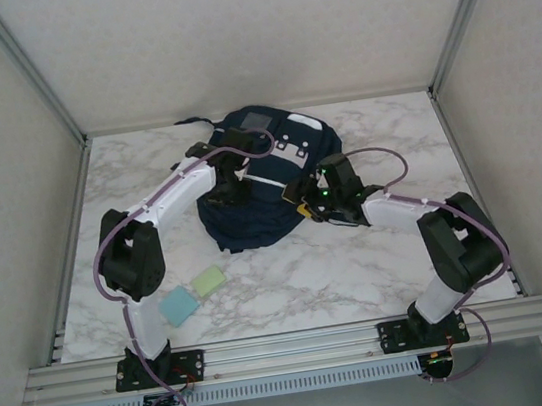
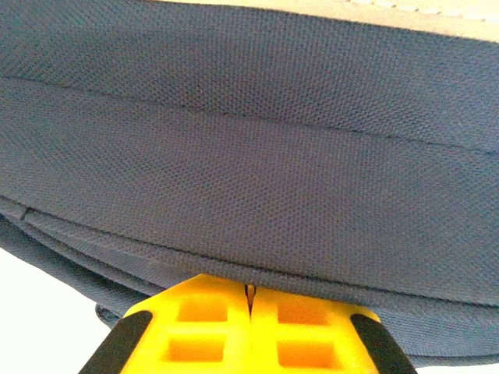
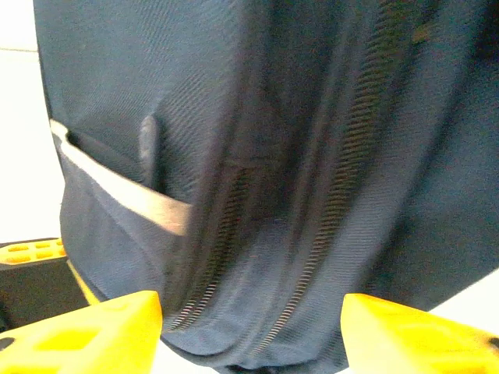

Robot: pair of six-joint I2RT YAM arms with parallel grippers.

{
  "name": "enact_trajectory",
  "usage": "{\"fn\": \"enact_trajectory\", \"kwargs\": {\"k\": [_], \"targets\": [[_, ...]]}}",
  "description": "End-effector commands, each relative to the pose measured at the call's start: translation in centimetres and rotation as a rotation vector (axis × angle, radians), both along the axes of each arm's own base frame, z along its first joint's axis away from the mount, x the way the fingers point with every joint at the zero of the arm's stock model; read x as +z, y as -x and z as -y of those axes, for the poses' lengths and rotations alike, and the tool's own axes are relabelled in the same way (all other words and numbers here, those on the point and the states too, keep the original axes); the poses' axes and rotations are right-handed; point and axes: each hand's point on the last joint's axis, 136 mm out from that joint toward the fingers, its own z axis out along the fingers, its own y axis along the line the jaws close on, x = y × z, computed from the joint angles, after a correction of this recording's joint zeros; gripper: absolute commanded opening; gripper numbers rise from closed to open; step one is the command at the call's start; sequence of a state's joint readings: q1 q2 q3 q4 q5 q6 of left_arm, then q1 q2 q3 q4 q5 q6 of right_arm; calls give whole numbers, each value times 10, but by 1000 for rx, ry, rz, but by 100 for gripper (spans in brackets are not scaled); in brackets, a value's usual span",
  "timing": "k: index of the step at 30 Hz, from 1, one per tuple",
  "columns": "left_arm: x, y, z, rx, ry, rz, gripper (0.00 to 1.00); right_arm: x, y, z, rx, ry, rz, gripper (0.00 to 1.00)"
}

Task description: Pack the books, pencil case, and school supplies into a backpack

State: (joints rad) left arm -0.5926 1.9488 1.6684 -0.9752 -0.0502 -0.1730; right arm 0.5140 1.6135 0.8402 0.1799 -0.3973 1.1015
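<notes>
Backpack (image 1: 267, 188) of navy-blue fabric lies in the middle of the marble surface (image 1: 390, 257), a little toward the back wall, with its grey square patch (image 1: 257, 121) at the far end. Seen from above, the left claw (image 1: 231, 186) is down on the left part of the backpack, and the right claw (image 1: 305, 204) is at its right edge. The pale blue pad (image 1: 177, 305) and the pale green pad (image 1: 207, 282) lie flat on the surface, just beside each other, near the front and well apart from the backpack.

From the left wrist, the left claw (image 2: 249, 312) is closed, its two yellow fingers (image 2: 203, 327) pressed together. Their tips are against a folded seam of the backpack (image 2: 257, 156). A thin dark sliver shows between the tips, but I cannot tell if fabric is pinched there.

From the right wrist, the picture is somewhat blurred. The right claw (image 3: 249, 331) is wide open and has hold of nothing. The backpack (image 3: 327, 156) hangs between its fingers (image 3: 101, 335), and a white stripe (image 3: 125, 191) and two zipper lines (image 3: 222, 257) are visible on it.
</notes>
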Motion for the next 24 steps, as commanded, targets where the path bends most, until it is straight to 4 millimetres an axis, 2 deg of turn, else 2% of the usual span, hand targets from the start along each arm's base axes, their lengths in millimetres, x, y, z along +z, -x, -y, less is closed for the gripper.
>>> {"fn": "enact_trajectory", "kwargs": {"k": [1, 5, 7, 8, 10, 12, 17, 19, 24], "targets": [[16, -1, 7, 11, 67, 28, 0, 16, -15, -22, -31, -118, 30, 65], [18, 6, 15, 7, 123, 13, 0, 2, -26, -31, -67, -75, 24, 65], [19, 9, 20, 7, 155, 3, 0, -9, -32, -35, -80, -76, 7, 57], [20, 9, 21, 8, 165, 4, 0, -13, -34, -36, -90, -81, 6, 46], [22, 11, 21, 10, 174, 5, 0, -20, -36, -31, -109, -67, 6, 18], [25, 11, 17, 7, 165, 14, 0, -22, -36, -23, -100, -25, 14, 1], [27, 12, -6, -43, 48, 33, 0, -21, -23, 18, 57, 254, 76, 0], [26, 17, -12, -82, 10, 18, 0, -19, -13, 34, 193, 359, 113, 0], [25, 28, -15, -126, 4, -15, 0, -19, -3, 87, 333, 532, 78, 0]]}}
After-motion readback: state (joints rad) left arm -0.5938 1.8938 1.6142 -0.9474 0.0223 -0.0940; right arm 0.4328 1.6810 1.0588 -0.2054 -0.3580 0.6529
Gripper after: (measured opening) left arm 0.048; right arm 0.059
